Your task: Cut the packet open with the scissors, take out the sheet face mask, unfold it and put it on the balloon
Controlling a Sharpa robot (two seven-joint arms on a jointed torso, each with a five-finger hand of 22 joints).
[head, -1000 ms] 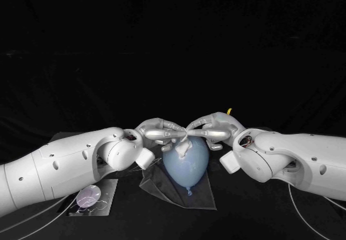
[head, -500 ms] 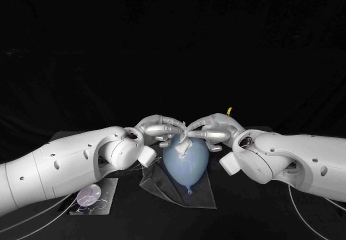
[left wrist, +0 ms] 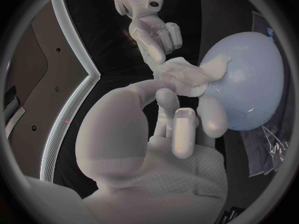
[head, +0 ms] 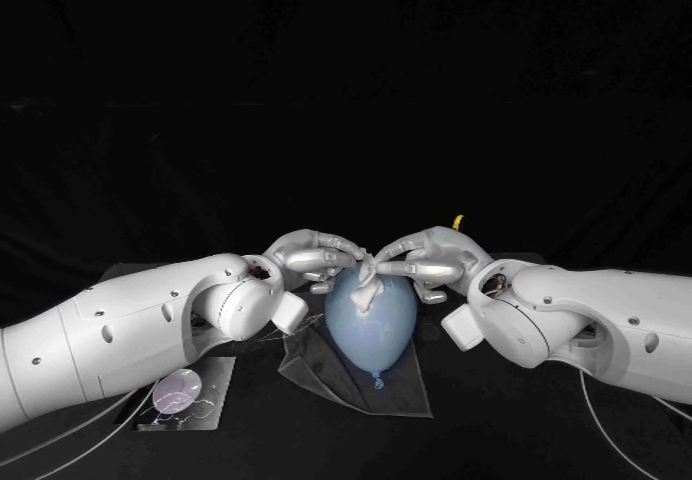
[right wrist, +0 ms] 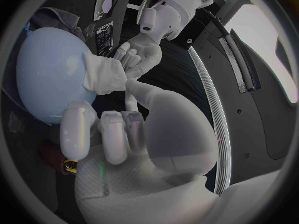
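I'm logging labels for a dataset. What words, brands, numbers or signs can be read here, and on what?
No text can be read.
Packet: a pale oval and faint marks, too small to read.
Balloon: no text seen.
Mask: no text seen.

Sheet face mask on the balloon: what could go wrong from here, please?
1. The sheet face mask is bunched on top of the balloon, pinched between the left robot hand and the right robot hand. An uneven pull might tear it or let one edge slip free.
2. The balloon seems to lie loose on a dark sheet, with fingers against it. A push could roll it away.
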